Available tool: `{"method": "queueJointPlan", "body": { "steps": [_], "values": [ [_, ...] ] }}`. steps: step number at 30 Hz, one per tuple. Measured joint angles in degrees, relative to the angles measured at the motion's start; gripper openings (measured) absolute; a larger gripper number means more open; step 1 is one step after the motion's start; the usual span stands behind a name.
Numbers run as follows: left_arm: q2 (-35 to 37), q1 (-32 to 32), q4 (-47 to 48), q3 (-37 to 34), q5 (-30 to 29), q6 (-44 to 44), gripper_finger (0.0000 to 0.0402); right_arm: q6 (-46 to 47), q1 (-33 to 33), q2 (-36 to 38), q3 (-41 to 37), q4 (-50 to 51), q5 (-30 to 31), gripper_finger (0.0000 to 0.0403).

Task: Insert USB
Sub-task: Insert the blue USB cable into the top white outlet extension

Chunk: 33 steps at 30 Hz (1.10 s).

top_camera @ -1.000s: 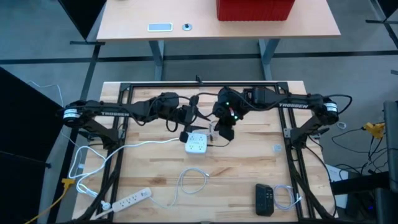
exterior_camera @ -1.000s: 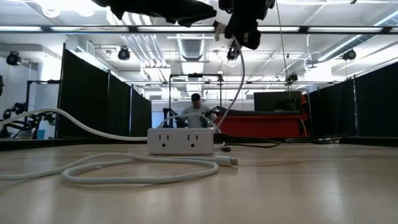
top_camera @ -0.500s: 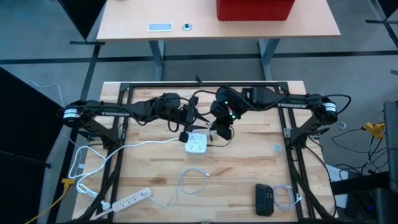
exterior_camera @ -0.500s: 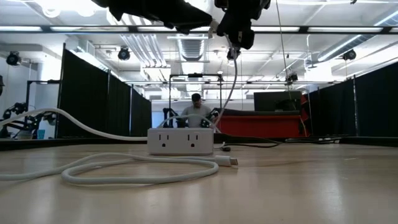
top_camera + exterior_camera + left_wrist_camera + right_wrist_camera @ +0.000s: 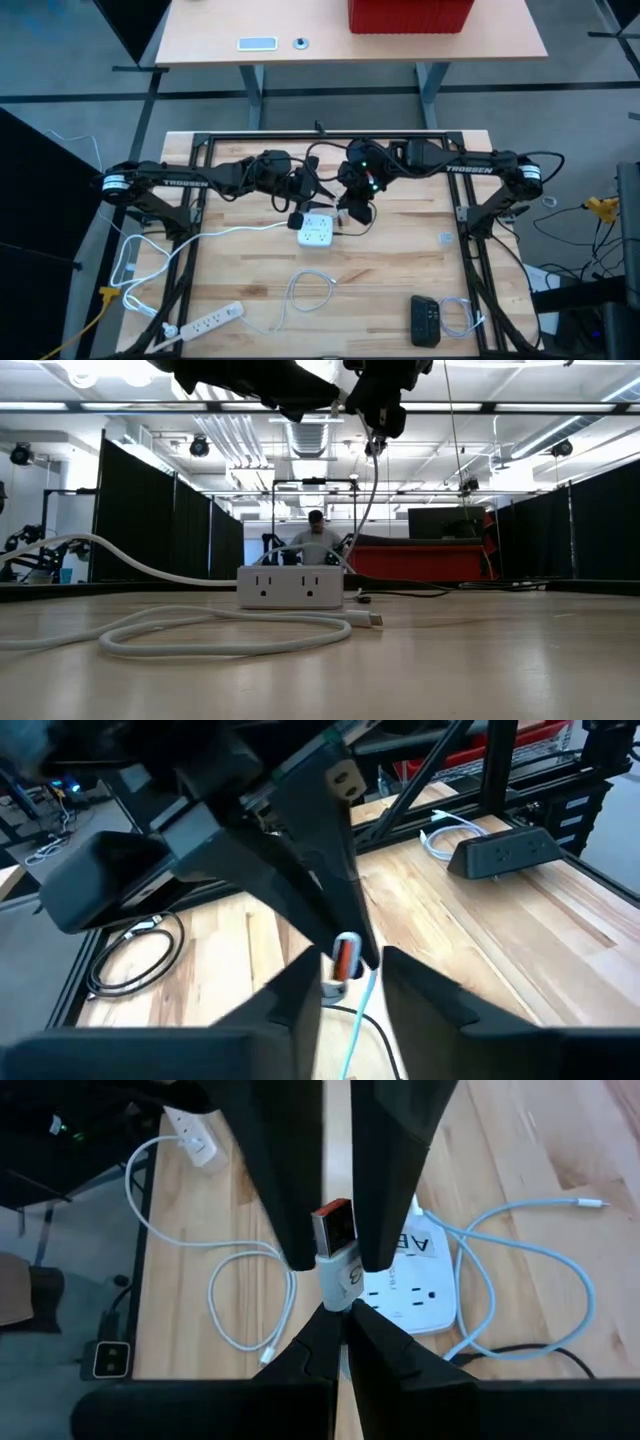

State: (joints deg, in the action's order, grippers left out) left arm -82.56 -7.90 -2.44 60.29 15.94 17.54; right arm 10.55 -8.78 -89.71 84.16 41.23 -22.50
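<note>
Mid-handover above the white power block point(image 5: 316, 231): right gripper point(image 5: 338, 1260) clamped on the USB plug point(image 5: 336, 1240), left gripper point(image 5: 345, 970) fingers apart around its body. Next, probably: close left fingers, free the right, then line plug up with a port.

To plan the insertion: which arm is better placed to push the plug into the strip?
Right. Its tool grips the plug over the strip; the left tool only straddles it, open.

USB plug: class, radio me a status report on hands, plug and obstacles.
Right hand shut on USB plug, above white power strip. Left hand open around plug tip. Nothing blocks the strip.
</note>
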Motion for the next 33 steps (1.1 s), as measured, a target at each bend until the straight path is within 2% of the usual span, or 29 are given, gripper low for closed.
{"method": "queueJointPlan", "body": {
  "steps": [3,5,9,16,24,28,33],
  "values": [
    [0.0,0.0,-0.15,0.0,0.02,-3.63,0.0025,0.0,0.02,0.0,0.0,0.03,0.0,0.0],
    [0.0,0.0,-0.42,0.0,0.02,-5.99,0.001,0.0,0.0,0.0,0.0,0.15,-0.02,0.0],
    [0.0,-0.02,-0.47,0.0,0.03,-6.18,0.0016,-0.04,0.0,-0.02,0.0,0.11,0.0,0.0],
    [0.0,-0.01,-0.44,0.0,0.04,-7.36,0.0003,-0.48,0.0,-0.02,0.0,0.2,0.02,0.0001],
    [0.0,0.0,-0.52,0.0,0.02,-7.6,0.0001,-0.42,0.0,-0.02,0.0,0.26,0.71,0.003],
    [-0.02,-0.02,-1.04,-0.02,-0.07,-7.6,0.0011,-1.22,0.02,-0.02,0.0,0.34,1.32,0.0005],
    [-0.02,-0.02,-1.64,-0.02,-0.24,-7.58,0.0037,-1.44,0.02,0.0,0.0,0.24,2.22,0.0002]
  ]
}}
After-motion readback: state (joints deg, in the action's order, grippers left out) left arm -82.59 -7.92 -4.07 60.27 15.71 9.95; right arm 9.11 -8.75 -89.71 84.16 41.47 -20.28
